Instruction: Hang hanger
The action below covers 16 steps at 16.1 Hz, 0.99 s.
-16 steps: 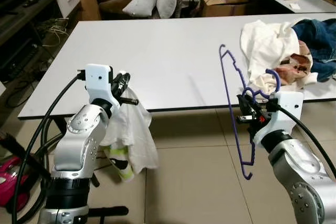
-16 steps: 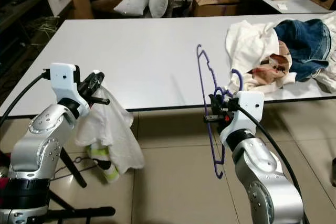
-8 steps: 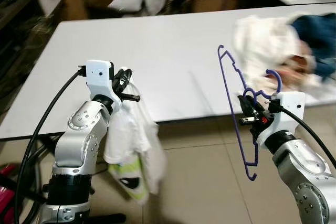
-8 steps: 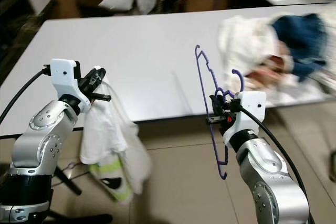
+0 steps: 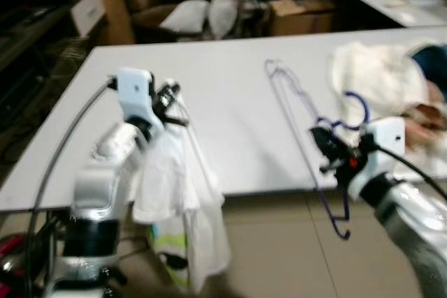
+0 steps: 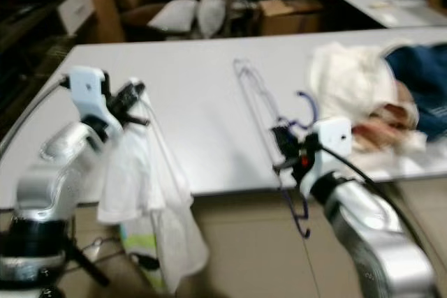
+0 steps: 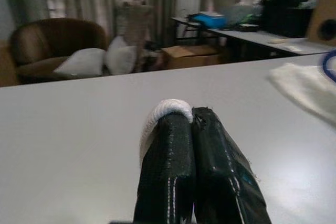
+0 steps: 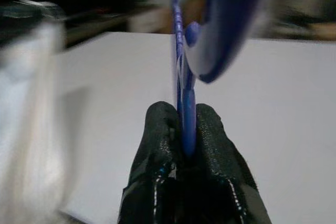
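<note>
My right gripper (image 5: 325, 150) is shut on a purple plastic hanger (image 8: 187, 103), held at the neck just under its hook. The hanger leans over the front part of the white table (image 5: 230, 40), and its lower end hangs below the table edge. My left gripper (image 5: 170, 95) is raised at the table's front left, shut on a white garment (image 5: 178, 200) that hangs down from it towards the floor. In the left wrist view, a fold of that white cloth (image 7: 167, 109) is pinched between the black fingers (image 7: 168, 171).
A pile of white and blue clothes (image 5: 380, 78) lies on the table's right side. Behind the table stand a brown armchair with pillows (image 5: 188, 5) and a cardboard box (image 5: 300, 13). The floor below is tiled (image 5: 272, 256). The eye views are blurred.
The whole picture has shifted and blurred, so the camera moved. The hanger now leans further away over the table. The white garment has swung and hangs longer under my left gripper.
</note>
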{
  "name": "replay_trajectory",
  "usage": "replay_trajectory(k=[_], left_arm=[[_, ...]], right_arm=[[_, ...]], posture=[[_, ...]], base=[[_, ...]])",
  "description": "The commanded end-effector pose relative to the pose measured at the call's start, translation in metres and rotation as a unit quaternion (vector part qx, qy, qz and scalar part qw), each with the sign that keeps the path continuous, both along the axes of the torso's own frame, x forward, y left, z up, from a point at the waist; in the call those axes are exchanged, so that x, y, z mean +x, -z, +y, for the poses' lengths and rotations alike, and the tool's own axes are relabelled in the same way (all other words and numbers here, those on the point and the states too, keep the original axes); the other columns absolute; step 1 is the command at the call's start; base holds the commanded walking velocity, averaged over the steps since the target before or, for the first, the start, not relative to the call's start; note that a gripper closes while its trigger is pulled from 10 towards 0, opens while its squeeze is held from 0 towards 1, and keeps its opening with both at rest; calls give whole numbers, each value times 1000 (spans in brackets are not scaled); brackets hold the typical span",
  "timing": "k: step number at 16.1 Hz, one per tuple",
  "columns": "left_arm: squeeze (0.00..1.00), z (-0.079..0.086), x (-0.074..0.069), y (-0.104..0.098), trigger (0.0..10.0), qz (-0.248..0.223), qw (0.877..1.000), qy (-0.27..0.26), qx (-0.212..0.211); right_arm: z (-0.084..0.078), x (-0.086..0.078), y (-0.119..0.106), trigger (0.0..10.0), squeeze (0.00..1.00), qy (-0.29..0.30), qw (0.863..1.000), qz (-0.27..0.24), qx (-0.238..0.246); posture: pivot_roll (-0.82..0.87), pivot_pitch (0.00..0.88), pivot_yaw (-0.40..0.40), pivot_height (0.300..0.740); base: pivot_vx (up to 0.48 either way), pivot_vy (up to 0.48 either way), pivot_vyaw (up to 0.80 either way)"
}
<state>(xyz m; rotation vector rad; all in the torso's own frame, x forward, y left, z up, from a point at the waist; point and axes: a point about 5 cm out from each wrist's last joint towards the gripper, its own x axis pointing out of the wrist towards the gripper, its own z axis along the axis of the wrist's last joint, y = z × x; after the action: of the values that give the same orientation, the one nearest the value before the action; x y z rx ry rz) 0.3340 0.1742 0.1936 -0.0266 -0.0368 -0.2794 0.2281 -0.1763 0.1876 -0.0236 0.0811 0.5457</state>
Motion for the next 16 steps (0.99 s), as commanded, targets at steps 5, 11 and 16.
replay_trajectory(k=[5, 11, 16], left_arm=[[0, 6, 43, -65, 10000, -83, 996, 10, 36], [0, -8, 62, -132, 10000, -156, 985, 67, 37], [0, -18, 27, -186, 10000, -242, 951, 194, -13]], right_arm=[[-32, -34, -43, 10000, 0, -204, 977, 17, -56], [-12, -34, -34, 10000, 0, -375, 918, 97, -81], [13, 81, -40, 10000, 0, -187, 964, -55, -178]], posture=[[-59, 0, 51, 740], [-41, 0, 38, 740], [6, 0, 14, 740]], base=[[403, 0, 0], [398, 0, 0], [374, 0, 0]])
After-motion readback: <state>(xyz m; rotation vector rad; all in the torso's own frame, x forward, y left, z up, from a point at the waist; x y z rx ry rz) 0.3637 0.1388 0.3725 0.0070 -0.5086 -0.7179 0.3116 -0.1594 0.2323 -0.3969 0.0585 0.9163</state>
